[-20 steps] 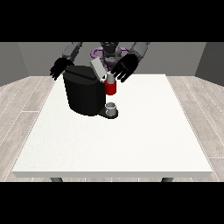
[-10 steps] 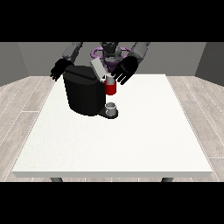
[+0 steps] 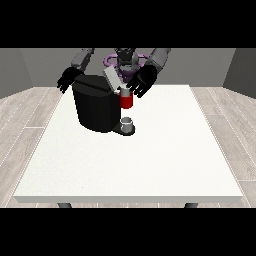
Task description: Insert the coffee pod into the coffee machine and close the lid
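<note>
Black coffee machine [image 3: 97, 107] stood on the white table [image 3: 150, 160], lid [image 3: 112, 79] raised; hand at view's right [image 3: 141, 81] hovered beside the lid, fingers spread, close to the grey pod; hand at view's left [image 3: 68, 80] spread behind machine; pod visible at the top of the red holder.

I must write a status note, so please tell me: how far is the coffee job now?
Done: the grey pod is partly lowered into the red holder. In hand: the robot hand at the view's right hangs with spread fingers by the raised lid of the coffee machine, above the red holder at the machine. The other robot hand waits beside the machine. Left: the lid is tilted up, so closing remains.
</note>
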You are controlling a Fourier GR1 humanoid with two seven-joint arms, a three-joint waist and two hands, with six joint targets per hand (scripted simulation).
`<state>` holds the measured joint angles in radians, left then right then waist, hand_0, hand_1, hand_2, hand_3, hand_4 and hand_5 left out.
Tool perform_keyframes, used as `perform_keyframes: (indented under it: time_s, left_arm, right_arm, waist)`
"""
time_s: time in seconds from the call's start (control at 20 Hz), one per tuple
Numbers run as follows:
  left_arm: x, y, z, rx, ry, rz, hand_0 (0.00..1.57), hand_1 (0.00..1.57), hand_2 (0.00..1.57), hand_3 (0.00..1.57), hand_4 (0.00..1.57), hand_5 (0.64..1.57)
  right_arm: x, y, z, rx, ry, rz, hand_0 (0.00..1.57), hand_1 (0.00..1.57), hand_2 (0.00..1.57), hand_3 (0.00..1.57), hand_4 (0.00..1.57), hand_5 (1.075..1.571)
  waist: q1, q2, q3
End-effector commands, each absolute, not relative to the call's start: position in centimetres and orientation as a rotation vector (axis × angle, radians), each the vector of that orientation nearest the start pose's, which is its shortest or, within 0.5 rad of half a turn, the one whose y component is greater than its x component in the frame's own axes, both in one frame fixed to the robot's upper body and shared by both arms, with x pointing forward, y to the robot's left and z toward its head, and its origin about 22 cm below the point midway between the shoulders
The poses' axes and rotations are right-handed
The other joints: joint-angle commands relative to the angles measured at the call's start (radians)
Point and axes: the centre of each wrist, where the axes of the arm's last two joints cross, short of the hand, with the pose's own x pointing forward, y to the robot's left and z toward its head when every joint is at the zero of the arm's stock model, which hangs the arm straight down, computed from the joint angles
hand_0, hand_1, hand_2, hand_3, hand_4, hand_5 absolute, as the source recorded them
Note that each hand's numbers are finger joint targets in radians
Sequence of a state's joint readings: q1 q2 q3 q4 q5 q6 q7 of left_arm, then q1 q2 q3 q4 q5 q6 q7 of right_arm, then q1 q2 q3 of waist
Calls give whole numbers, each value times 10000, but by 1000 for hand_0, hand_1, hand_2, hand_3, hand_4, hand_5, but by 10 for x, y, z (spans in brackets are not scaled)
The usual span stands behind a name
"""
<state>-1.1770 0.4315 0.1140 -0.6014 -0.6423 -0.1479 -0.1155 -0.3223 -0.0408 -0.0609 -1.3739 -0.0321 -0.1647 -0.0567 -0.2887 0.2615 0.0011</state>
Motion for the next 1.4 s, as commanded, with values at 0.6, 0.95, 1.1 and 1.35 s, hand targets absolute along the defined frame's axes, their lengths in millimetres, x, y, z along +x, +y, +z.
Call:
perform_keyframes:
  time_s: [0.6, 0.95, 1.1, 1.35]
  left_arm:
    - [465, 241, 226, 7536, -16879, -9209, 1050, 1050, 1119, 962, 364, 1571]
    - [461, 263, 196, 7371, -15668, -10797, 0, 0, 378, 112, 0, 1571]
    - [462, 274, 251, 7999, -16221, -10456, 0, 0, 0, 0, 0, 1571]
    - [462, 243, 198, 7346, -15663, -11130, 0, 0, 0, 0, 0, 1571]
  right_arm:
    - [318, -213, 30, -891, -17530, -882, 0, 0, 0, 0, 470, 1571]
    - [308, -221, 32, -769, -17065, -718, 0, 0, 0, 0, 375, 1571]
    - [325, -208, 53, -800, -17611, -694, 0, 0, 0, 0, 348, 1571]
    - [319, -219, 36, -1108, -17033, -1093, 0, 0, 0, 0, 378, 1571]
  waist:
    - [81, 156, -8]
    - [-120, -373, -10]
    - [-83, 329, -9]
    - [361, -500, -9]
